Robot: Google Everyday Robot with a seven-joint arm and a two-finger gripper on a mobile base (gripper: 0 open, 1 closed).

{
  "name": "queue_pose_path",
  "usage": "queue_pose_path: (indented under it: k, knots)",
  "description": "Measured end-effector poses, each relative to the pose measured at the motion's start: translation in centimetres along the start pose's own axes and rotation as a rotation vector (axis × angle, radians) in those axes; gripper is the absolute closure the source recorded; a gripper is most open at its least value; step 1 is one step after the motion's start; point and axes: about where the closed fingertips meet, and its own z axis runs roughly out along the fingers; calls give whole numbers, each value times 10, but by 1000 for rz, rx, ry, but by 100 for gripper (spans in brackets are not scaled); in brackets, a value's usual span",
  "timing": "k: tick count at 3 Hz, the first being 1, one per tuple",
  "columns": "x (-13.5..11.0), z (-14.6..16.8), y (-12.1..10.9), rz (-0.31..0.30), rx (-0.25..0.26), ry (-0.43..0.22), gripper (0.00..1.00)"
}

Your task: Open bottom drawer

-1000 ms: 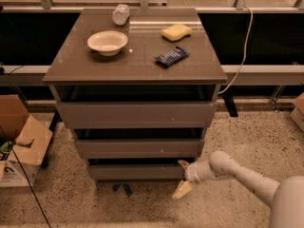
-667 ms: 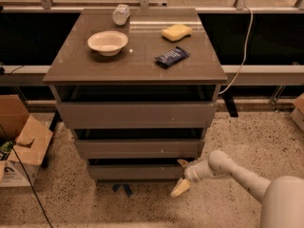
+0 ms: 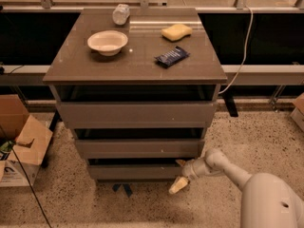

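Observation:
The bottom drawer (image 3: 135, 171) is the lowest, narrowest grey-brown front of the cabinet, with a dark gap above it. It sits slightly out from under the middle drawer (image 3: 137, 148). My gripper (image 3: 179, 175) is at the right end of the bottom drawer's front, near the floor. It is open: one cream fingertip (image 3: 176, 186) hangs below and in front of the panel, and the other fingertip (image 3: 181, 163) is at the panel's top right corner. My white arm (image 3: 228, 167) reaches in from the lower right.
The top drawer (image 3: 137, 114) is the tallest. On the cabinet top lie a white bowl (image 3: 108, 42), a yellow sponge (image 3: 176, 32), a dark snack packet (image 3: 171, 57) and a tipped can (image 3: 121, 14). Cardboard boxes (image 3: 21, 141) stand at left. A cable (image 3: 242, 56) hangs at right.
My gripper and forearm have shifted slightly left, closer to the right end of the bottom drawer front. The drawers have not visibly moved.

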Motion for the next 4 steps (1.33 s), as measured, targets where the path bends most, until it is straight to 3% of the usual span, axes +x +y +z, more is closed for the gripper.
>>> queue_pose_path:
  k: [2, 3, 4]
  knots:
    - [11, 33, -9, 36, -63, 15, 0]
    - [23, 27, -2, 40, -78, 67, 15]
    - [24, 26, 2, 37, -82, 76, 38]
